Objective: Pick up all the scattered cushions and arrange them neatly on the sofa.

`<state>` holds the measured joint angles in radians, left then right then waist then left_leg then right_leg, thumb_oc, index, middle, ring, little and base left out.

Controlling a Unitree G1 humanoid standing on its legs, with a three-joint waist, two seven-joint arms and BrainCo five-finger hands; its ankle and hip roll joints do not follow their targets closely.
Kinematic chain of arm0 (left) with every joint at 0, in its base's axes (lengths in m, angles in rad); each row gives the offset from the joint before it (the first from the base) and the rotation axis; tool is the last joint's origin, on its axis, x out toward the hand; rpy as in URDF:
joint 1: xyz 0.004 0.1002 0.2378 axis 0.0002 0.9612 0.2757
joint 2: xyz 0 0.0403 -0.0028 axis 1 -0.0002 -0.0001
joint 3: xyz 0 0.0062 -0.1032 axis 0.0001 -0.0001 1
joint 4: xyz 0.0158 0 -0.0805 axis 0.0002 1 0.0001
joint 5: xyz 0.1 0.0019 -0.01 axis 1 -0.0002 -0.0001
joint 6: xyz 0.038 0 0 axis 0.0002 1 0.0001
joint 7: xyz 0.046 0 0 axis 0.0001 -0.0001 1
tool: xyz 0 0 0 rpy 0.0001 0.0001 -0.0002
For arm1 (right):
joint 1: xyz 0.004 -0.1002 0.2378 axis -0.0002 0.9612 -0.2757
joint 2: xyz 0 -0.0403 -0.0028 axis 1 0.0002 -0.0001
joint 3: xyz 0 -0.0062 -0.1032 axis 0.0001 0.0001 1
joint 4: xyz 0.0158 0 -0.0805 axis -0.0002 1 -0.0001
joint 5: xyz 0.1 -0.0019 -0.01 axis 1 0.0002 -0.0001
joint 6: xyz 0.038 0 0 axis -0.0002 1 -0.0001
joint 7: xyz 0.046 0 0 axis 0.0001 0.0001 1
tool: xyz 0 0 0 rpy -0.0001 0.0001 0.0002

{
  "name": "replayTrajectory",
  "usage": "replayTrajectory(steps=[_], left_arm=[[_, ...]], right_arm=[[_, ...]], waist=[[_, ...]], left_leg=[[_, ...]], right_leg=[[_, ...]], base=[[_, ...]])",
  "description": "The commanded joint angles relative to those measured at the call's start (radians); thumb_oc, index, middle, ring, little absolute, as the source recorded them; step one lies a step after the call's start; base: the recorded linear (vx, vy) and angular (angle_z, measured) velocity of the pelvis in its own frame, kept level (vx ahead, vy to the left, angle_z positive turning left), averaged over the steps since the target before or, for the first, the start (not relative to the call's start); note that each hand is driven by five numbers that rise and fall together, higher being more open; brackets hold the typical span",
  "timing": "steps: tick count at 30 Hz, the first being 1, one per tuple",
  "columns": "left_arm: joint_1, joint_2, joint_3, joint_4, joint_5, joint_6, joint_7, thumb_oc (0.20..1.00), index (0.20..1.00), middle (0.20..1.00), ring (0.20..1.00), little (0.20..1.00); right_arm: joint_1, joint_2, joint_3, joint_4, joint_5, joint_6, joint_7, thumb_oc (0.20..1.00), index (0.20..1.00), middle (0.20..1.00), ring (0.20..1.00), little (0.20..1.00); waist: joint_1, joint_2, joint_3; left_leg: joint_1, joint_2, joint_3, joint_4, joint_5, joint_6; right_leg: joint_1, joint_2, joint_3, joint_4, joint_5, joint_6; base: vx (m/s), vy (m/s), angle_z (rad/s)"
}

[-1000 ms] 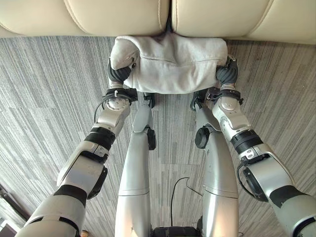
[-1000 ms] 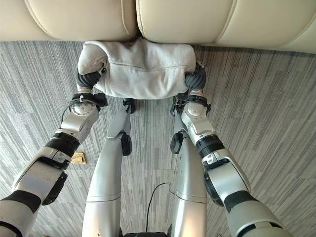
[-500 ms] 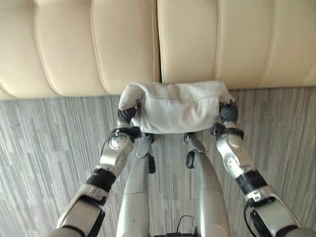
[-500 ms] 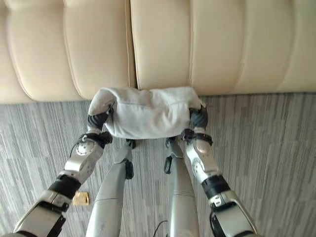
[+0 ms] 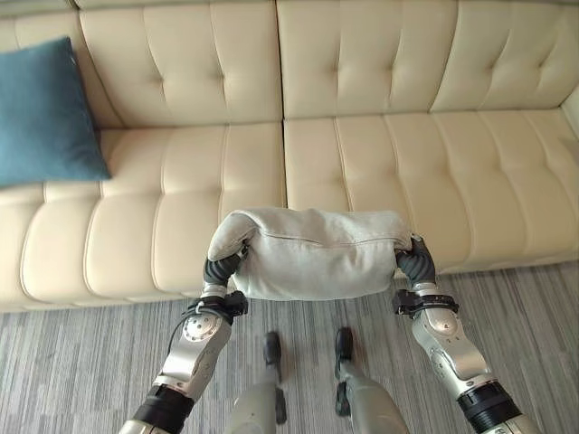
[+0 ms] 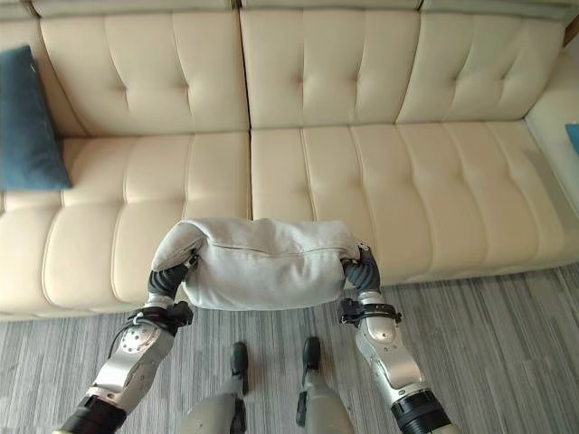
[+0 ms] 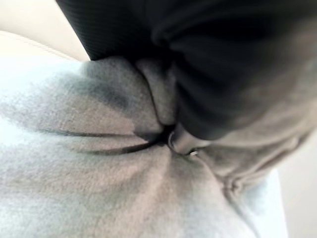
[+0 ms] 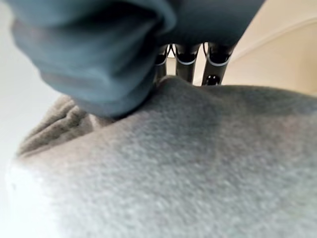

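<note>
A pale grey cushion [image 5: 317, 253] hangs crosswise between my two hands, just before the front edge of the cream sofa [image 5: 362, 154]. My left hand [image 5: 222, 268] is dug into the cushion's left end, and the cloth [image 7: 99, 188] puckers round it where it grips. At the other end my right hand [image 5: 414, 262] grips the cushion, its fingers [image 8: 187, 62] curled into the fabric [image 8: 198, 163]. A dark blue cushion [image 5: 41, 113] leans upright against the backrest on the sofa's left seat.
The sofa's middle and right seats [image 6: 407, 181] lie bare. Grey striped carpet [image 5: 72, 380] runs in front of the sofa. A sliver of something blue [image 6: 573, 136] shows at the sofa's far right end.
The view has swung up from the sofa's base to the whole sofa. Both hands have kept the grey cushion, which has risen from near the floor to seat height.
</note>
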<state>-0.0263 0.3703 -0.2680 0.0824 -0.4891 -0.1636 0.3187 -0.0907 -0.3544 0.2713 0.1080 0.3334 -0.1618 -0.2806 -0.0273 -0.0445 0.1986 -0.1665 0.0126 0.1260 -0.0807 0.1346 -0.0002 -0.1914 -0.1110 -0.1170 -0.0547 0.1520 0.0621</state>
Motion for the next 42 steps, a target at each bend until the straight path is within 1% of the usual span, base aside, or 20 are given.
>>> replayTrajectory(steps=[1, 4, 5, 6, 8, 9, 11, 15, 17, 18, 24, 25, 26, 28, 30, 32, 36, 39, 41, 42], left_arm=[[-0.061, -0.047, -0.042, -0.089, 0.061, -0.052, -0.047, 0.2, 0.2, 0.2, 0.2, 0.2], [-0.039, -0.054, -0.043, -0.071, 0.05, -0.034, -0.043, 0.2, 0.2, 0.2, 0.2, 0.2], [-0.036, -0.053, -0.044, -0.069, 0.045, -0.021, -0.039, 0.2, 0.2, 0.2, 0.2, 0.2], [-0.036, -0.053, -0.044, -0.069, 0.045, -0.021, -0.039, 0.2, 0.2, 0.2, 0.2, 0.2], [-0.038, -0.05, -0.043, -0.069, 0.045, -0.014, -0.029, 0.2, 0.2, 0.2, 0.2, 0.2], [-0.045, -0.053, -0.047, -0.065, 0.05, -0.01, -0.023, 0.2, 0.2, 0.2, 0.2, 0.2], [-0.05, -0.06, -0.051, -0.059, 0.051, -0.012, -0.018, 0.2, 0.2, 0.2, 0.2, 0.2], [-0.067, -0.06, -0.044, -0.059, 0.065, -0.014, -0.008, 0.2, 0.2, 0.2, 0.2, 0.2], [-0.083, -0.071, -0.033, -0.053, 0.074, -0.009, 0.005, 0.2, 0.2, 0.2, 0.2, 0.2], [-0.082, -0.075, -0.027, -0.054, 0.08, -0.013, -0.007, 0.2, 0.2, 0.2, 0.2, 0.2], [-0.062, -0.093, -0.011, -0.049, 0.073, -0.02, -0.015, 0.2, 0.2, 0.2, 0.2, 0.2], [-0.06, -0.097, -0.007, -0.043, 0.061, -0.019, -0.013, 0.2, 0.2, 0.2, 0.2, 0.2], [-0.06, -0.098, -0.007, -0.043, 0.061, -0.019, -0.013, 0.2, 0.2, 0.2, 0.2, 0.2], [-0.066, -0.106, -0.007, -0.031, 0.053, -0.019, -0.006, 0.2, 0.2, 0.2, 0.2, 0.2], [-0.071, -0.107, -0.009, -0.027, 0.053, -0.018, -0.003, 0.2, 0.2, 0.2, 0.2, 0.2], [-0.077, -0.104, -0.008, -0.028, 0.062, -0.012, 0.001, 0.2, 0.2, 0.2, 0.2, 0.2], [-0.09, -0.107, -0.009, -0.028, 0.068, -0.001, 0.014, 0.2, 0.2, 0.2, 0.2, 0.2], [-0.115, -0.111, -0.015, -0.016, 0.075, -0.002, 0.024, 0.2, 0.2, 0.2, 0.2, 0.2], [-0.114, -0.113, -0.015, -0.018, 0.074, -0.004, 0.023, 0.2, 0.2, 0.2, 0.2, 0.2], [-0.101, -0.111, -0.021, -0.027, 0.078, -0.002, 0.015, 0.2, 0.2, 0.2, 0.2, 0.2]], right_arm=[[-0.037, 0.039, 0.047, -0.09, -0.062, -0.027, 0.057, 0.2, 0.2, 0.2, 0.2, 0.2], [-0.015, 0.046, 0.044, -0.08, -0.069, -0.001, 0.054, 0.2, 0.2, 0.2, 0.2, 0.2], [-0.01, 0.055, 0.045, -0.071, -0.069, 0.015, 0.052, 0.2, 0.2, 0.2, 0.2, 0.2], [-0.01, 0.055, 0.045, -0.071, -0.069, 0.015, 0.052, 0.2, 0.2, 0.2, 0.2, 0.2], [-0.018, 0.07, 0.055, -0.062, -0.063, 0.021, 0.048, 0.2, 0.2, 0.2, 0.2, 0.2], [-0.028, 0.084, 0.062, -0.058, -0.059, 0.023, 0.041, 0.2, 0.2, 0.2, 0.2, 0.2], [-0.036, 0.09, 0.071, -0.054, -0.054, 0.021, 0.038, 0.2, 0.2, 0.2, 0.2, 0.2], [-0.082, 0.088, 0.089, -0.054, -0.041, 0.02, 0.028, 0.2, 0.2, 0.2, 0.2, 0.2], [-0.104, 0.073, 0.09, -0.077, -0.075, 0.029, 0.017, 0.2, 0.2, 0.2, 0.2, 0.2], [-0.101, 0.07, 0.087, -0.086, -0.082, 0.031, 0.014, 0.2, 0.2, 0.2, 0.2, 0.2], [-0.1, 0.056, 0.084, -0.074, -0.091, 0.027, 0.016, 0.2, 0.2, 0.2, 0.2, 0.2], [-0.101, 0.047, 0.089, -0.066, -0.09, 0.033, 0.019, 0.2, 0.2, 0.2, 0.2, 0.2], [-0.101, 0.047, 0.089, -0.066, -0.09, 0.033, 0.019, 0.2, 0.2, 0.2, 0.2, 0.2], [-0.104, 0.041, 0.093, -0.062, -0.092, 0.037, 0.019, 0.2, 0.2, 0.2, 0.2, 0.2], [-0.109, 0.036, 0.094, -0.058, -0.095, 0.039, 0.017, 0.2, 0.2, 0.2, 0.2, 0.2], [-0.124, 0.03, 0.097, -0.052, -0.092, 0.042, 0.013, 0.2, 0.2, 0.2, 0.2, 0.2], [-0.144, 0.024, 0.094, -0.05, -0.098, 0.044, 0.003, 0.2, 0.2, 0.2, 0.2, 0.2], [-0.148, 0.023, 0.085, -0.049, -0.111, 0.048, -0.013, 0.2, 0.2, 0.2, 0.2, 0.2], [-0.147, 0.024, 0.086, -0.051, -0.113, 0.05, -0.012, 0.2, 0.2, 0.2, 0.2, 0.2], [-0.14, 0.029, 0.087, -0.06, -0.124, 0.052, -0.008, 0.2, 0.2, 0.2, 0.2, 0.2]], waist=[[0.007, -0.001, -0.054], [0.007, -0.001, -0.075], [0.004, 0.003, -0.078], [0.005, 0.003, -0.077], [0.006, 0.006, -0.061], [0.007, 0.012, -0.05], [0.007, 0.013, -0.047], [0.009, 0.01, -0.045], [0.0, -0.003, -0.039], [-0.001, -0.013, -0.045], [-0.005, -0.012, -0.079], [-0.001, -0.01, -0.081], [-0.002, -0.01, -0.081], [0.006, -0.012, -0.073], [0.009, -0.019, -0.069], [0.028, -0.039, -0.066], [0.052, -0.021, -0.055], [0.061, -0.019, -0.045], [0.063, -0.011, -0.049], [0.063, 0.005, -0.066]], left_leg=[[0.068, 0.016, -0.041, 0.017, -0.13, -0.032], [0.112, 0.005, -0.041, 0.014, -0.149, -0.02], [0.137, -0.003, -0.043, 0.02, -0.169, -0.008], [0.139, -0.003, -0.042, 0.021, -0.169, -0.007], [0.157, -0.008, -0.036, 0.032, -0.18, 0.01], [0.171, -0.005, -0.026, 0.036, -0.185, 0.017], [0.187, -0.001, -0.023, 0.029, -0.185, 0.015], [0.21, -0.006, -0.016, 0.007, -0.189, 0.008], [0.243, -0.019, -0.029, 0.002, -0.21, 0.0], [0.259, -0.026, -0.036, 0.006, -0.232, -0.007], [0.265, 0.005, -0.034, 0.092, -0.27, -0.041], [0.251, 0.009, -0.036, 0.168, -0.257, -0.054], [0.249, 0.01, -0.037, 0.172, -0.259, -0.054], [0.204, 0.022, -0.035, 0.249, -0.217, -0.073], [0.167, 0.032, -0.03, 0.264, -0.216, -0.071], [0.091, 0.046, -0.047, 0.223, -0.218, -0.064], [0.019, 0.103, -0.077, 0.084, -0.066, -0.095], [-0.03, 0.118, -0.034, 0.041, -0.035, -0.102], [-0.008, 0.125, -0.021, 0.014, -0.027, -0.104], [0.013, 0.126, -0.029, 0.004, -0.021, -0.108]], right_leg=[[0.062, -0.031, 0.004, 0.073, -0.135, 0.089], [0.092, -0.041, 0.011, 0.097, -0.148, 0.097], [0.091, -0.045, 0.021, 0.161, -0.161, 0.105], [0.091, -0.045, 0.022, 0.164, -0.163, 0.105], [0.06, -0.045, 0.04, 0.285, -0.142, 0.118], [0.029, -0.032, 0.041, 0.359, -0.133, 0.124], [-0.001, -0.01, 0.038, 0.367, -0.152, 0.113], [-0.046, 0.021, -0.014, 0.28, -0.156, 0.093], [-0.09, 0.044, -0.065, 0.166, -0.123, 0.093], [-0.042, 0.043, -0.078, 0.104, -0.122, 0.081], [0.03, 0.062, -0.081, 0.09, -0.144, 0.045], [0.059, 0.066, -0.083, 0.084, -0.157, 0.032], [0.06, 0.066, -0.083, 0.083, -0.157, 0.032], [0.094, 0.058, -0.09, 0.069, -0.172, 0.021], [0.107, 0.049, -0.092, 0.063, -0.18, 0.021], [0.136, 0.033, -0.083, 0.051, -0.197, 0.025], [0.176, 0.039, -0.068, 0.049, -0.232, 0.024], [0.211, 0.032, -0.065, 0.045, -0.257, 0.027], [0.22, 0.037, -0.058, 0.045, -0.259, 0.031], [0.243, 0.035, -0.048, 0.041, -0.263, 0.038]], base=[[0.14, 0.115, -0.1], [0.11, 0.152, -0.11], [0.05, 0.086, -0.08], [0.06, 0.131, -0.07], [0.02, 0.095, -0.09], [0.02, 0.067, -0.14], [0.06, 0.031, -0.27], [0.12, -0.041, -0.09], [0.26, -0.134, 0.16], [0.29, -0.178, 0.37], [0.23, -0.143, 0.31], [0.12, -0.063, 0.01], [0.16, -0.084, -0.01], [0.1, -0.04, -0.06], [0.11, -0.011, -0.02], [0.19, 0.016, 0.04], [0.16, 0.093, -0.1], [0.15, 0.141, -0.05], [0.17, 0.165, -0.09], [0.23, 0.215, -0.17]])
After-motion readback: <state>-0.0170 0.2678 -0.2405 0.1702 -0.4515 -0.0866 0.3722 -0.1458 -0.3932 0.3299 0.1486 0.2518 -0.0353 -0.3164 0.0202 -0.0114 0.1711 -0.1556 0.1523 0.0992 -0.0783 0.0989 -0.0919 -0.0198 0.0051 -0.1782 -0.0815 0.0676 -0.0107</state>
